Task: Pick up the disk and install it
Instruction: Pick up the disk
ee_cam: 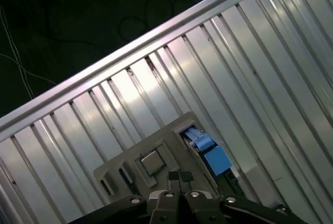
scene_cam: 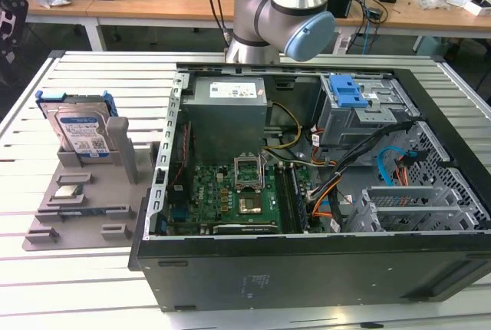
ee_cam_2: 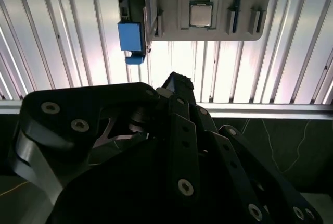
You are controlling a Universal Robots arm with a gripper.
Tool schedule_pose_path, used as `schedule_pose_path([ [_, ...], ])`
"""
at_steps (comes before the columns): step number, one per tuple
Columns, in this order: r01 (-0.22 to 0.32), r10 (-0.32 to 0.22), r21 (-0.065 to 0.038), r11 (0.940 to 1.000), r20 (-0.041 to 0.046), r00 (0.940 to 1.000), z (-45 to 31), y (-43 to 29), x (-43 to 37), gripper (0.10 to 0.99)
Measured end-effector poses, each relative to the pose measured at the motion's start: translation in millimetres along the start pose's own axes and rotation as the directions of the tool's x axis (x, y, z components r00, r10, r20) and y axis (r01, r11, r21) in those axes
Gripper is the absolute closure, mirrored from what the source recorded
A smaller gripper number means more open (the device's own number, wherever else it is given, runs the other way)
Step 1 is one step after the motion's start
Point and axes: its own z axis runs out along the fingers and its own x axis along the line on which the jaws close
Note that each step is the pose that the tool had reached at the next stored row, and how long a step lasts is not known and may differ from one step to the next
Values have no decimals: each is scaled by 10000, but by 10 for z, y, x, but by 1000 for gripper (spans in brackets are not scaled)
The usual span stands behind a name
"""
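Ribbed aluminium slat table [scene_cam: 100,69] carries a large black computer case [scene_cam: 307,268], lid off and interior open from above. It takes the exterior view's right and middle. Grey robot arm with light-blue joint caps [scene_cam: 284,15] stands behind the case's far edge. Flat grey plastic fixture tray [scene_cam: 84,219] lies on the exterior view's left, with its right edge up against the case wall and open slats on its other sides. The disk [scene_cam: 80,127], a silver rectangular drive with white-and-blue label and blue side rails, stands upright in the tray's far holder, its top edge and upper rails free. Black linkage gripper [ee_cam: 179,177] hangs clear above the tray, fingertips pressed together, nothing between them. Small square silver chip [ee_cam_2: 200,14] sits in a tray pocket, apart from the disk.
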Motion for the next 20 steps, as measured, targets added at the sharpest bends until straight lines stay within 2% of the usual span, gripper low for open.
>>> schedule_pose_path([
  [5, 619, -619, -15, 9981, -27, 9981, 0, 0, 0, 980],
  [10, 1389, -1389, -37, 9903, -59, 9903, 0, 0, 0, 980],
  [12, 1535, -1535, -41, 9881, -65, 9881, 0, 0, 0, 980],
  [14, 1741, -1741, -47, 9847, -74, 9847, 0, 0, 0, 980],
  [16, 2183, -2184, -61, 9759, -91, 9758, 0, 0, 0, 980],
  [20, 2551, -2551, -74, 9669, -107, 9669, 0, 0, 0, 980],
])
